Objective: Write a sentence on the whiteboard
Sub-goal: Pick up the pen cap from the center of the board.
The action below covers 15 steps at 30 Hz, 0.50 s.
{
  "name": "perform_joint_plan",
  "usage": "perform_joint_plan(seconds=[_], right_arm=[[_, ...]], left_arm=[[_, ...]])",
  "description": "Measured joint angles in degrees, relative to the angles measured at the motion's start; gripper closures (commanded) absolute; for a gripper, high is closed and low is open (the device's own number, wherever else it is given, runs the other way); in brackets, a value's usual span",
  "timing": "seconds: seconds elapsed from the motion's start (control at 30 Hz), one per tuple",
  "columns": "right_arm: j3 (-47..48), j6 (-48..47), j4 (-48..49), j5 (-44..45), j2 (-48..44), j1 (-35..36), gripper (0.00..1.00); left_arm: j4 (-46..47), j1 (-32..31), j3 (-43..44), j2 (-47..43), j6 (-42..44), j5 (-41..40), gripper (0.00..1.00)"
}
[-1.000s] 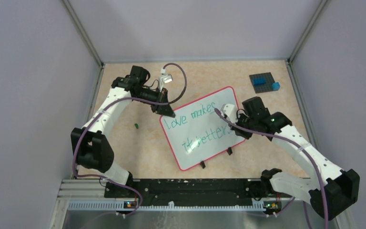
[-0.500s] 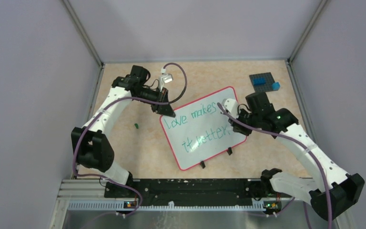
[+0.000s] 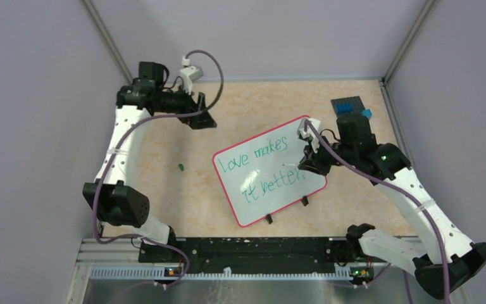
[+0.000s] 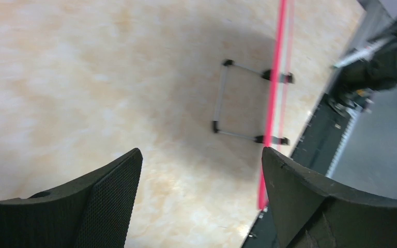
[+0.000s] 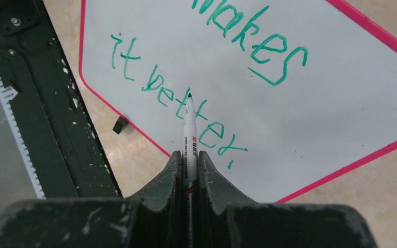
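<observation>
The whiteboard (image 3: 259,201), white with a red-pink frame, lies tilted mid-table and reads "Love makes it better." in green. My right gripper (image 3: 307,166) hovers over its right part, shut on a white marker (image 5: 189,124). The marker's dark tip points at the word "better" on the whiteboard (image 5: 331,103); I cannot tell if it touches. My left gripper (image 3: 204,120) is open and holds nothing, up at the far left, apart from the board. In the left wrist view the left gripper (image 4: 200,155) frames bare table, with the whiteboard's frame (image 4: 275,88) seen edge-on beyond.
A small green cap (image 3: 181,167) lies on the table left of the board. A dark studded plate (image 3: 348,107) with a blue brick (image 3: 366,114) beside it sits at the back right. Black clip feet (image 3: 269,219) stick out at the board's near edge.
My left gripper opened, let go of the board's top-left corner and swung up and left. My right arm shifted, bringing the marker back over "better".
</observation>
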Motion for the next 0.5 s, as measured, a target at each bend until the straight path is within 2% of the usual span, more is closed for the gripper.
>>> perform_joint_plan(seconds=[0.13, 0.27, 0.5], right_arm=[[0.0, 3.2, 2.4, -2.3, -0.3, 0.0, 1.0], [0.0, 6.3, 4.4, -4.4, -0.6, -0.3, 1.0], [-0.7, 10.5, 7.8, -8.9, -1.7, -4.1, 1.0]], left_arm=[[-1.3, 7.6, 4.0, -1.7, 2.3, -4.9, 0.1], [-4.9, 11.8, 3.4, -3.3, 8.0, -10.5, 0.11], [-8.0, 12.9, -8.8, -3.2, 18.9, -22.6, 0.17]])
